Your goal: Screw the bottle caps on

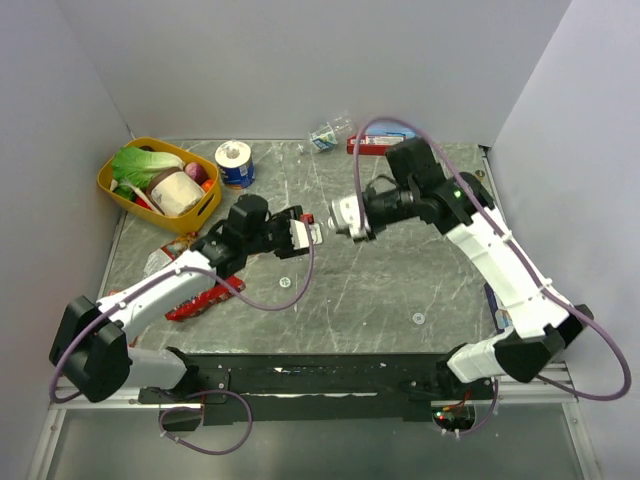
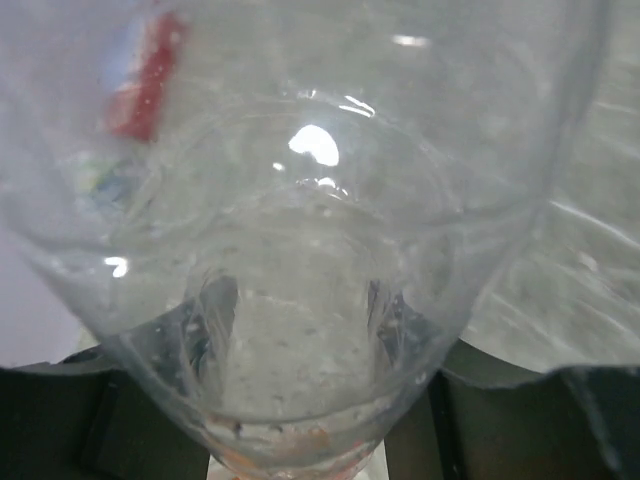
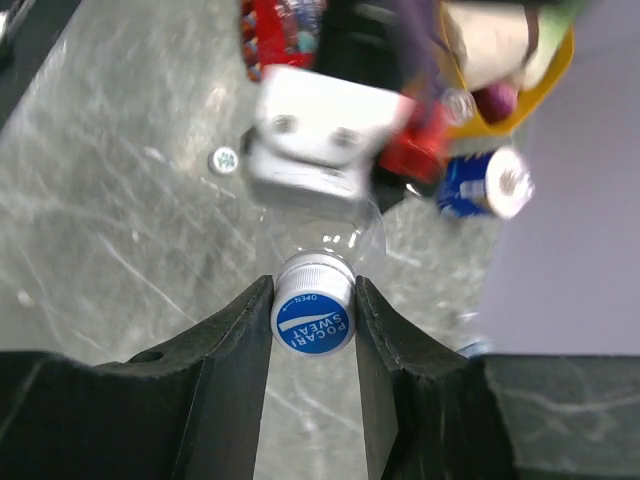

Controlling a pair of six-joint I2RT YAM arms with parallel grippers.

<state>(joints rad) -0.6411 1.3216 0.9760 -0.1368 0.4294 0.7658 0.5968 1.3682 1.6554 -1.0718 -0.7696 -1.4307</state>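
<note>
A clear plastic bottle (image 1: 319,231) is held tilted above the table between my two grippers. My left gripper (image 1: 300,232) is shut on its body; in the left wrist view the bottle (image 2: 320,250) fills the frame and the gripper's fingertips show through it. My right gripper (image 3: 313,318) is shut on the cap (image 3: 313,320), white-sided with a blue top, which sits on the bottle's neck (image 3: 325,240). A second clear bottle with a blue-white label (image 1: 330,134) lies at the back of the table. Two small white round caps (image 1: 284,283) (image 1: 419,318) lie on the table.
A yellow basket (image 1: 118,193) with vegetables stands at the back left, with a blue can (image 1: 235,165) beside it. A red packet (image 1: 372,146) lies at the back. Another red packet (image 1: 200,300) lies under the left arm. Grey walls close the sides and back.
</note>
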